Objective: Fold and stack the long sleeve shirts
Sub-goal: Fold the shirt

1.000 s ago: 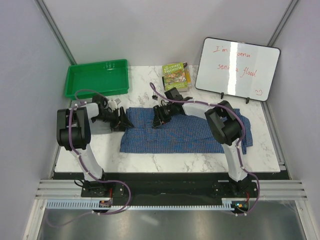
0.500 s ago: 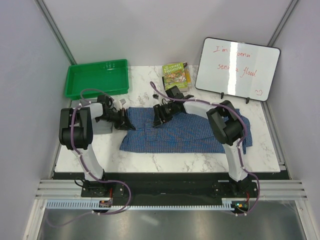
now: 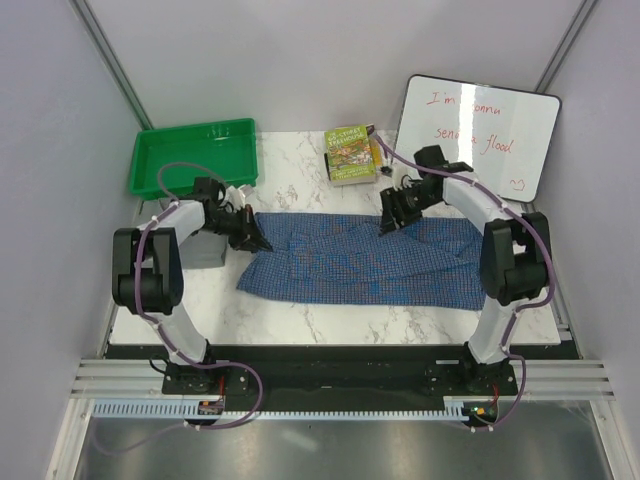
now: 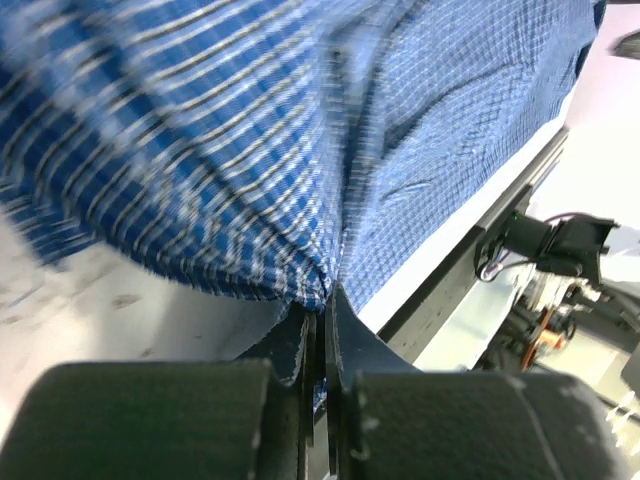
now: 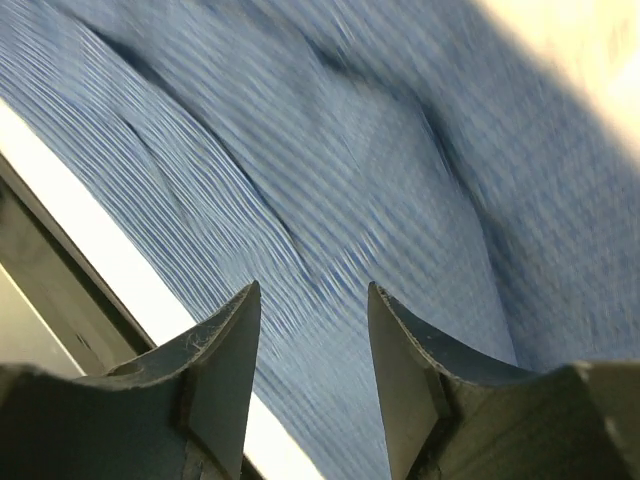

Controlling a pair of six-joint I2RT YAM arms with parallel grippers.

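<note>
The blue checked long sleeve shirt (image 3: pixel 370 265) lies spread in a wide band across the marble table (image 3: pixel 300 320). My left gripper (image 3: pixel 253 238) is shut on the middle of the shirt's left edge; the left wrist view shows the jaws (image 4: pixel 328 292) pinching a fold of blue check (image 4: pixel 250 180). My right gripper (image 3: pixel 389 221) stands open just over the shirt's far edge. Seen from the right wrist, its fingers (image 5: pixel 312 295) are apart with only blurred blue cloth (image 5: pixel 400 180) beyond them. A grey patch (image 3: pixel 206 252) under the left arm may be the grey shirt.
A green tray (image 3: pixel 190 155) stands at the back left. A book (image 3: pixel 352 153) lies at the back centre and a whiteboard (image 3: pixel 478 137) leans at the back right. The table's front edge (image 3: pixel 330 345) runs just before the arm bases.
The left gripper shut on the shirt's left edge. The right gripper opened, moved from the shirt's left part to its upper middle, and the shirt now lies a little narrower.
</note>
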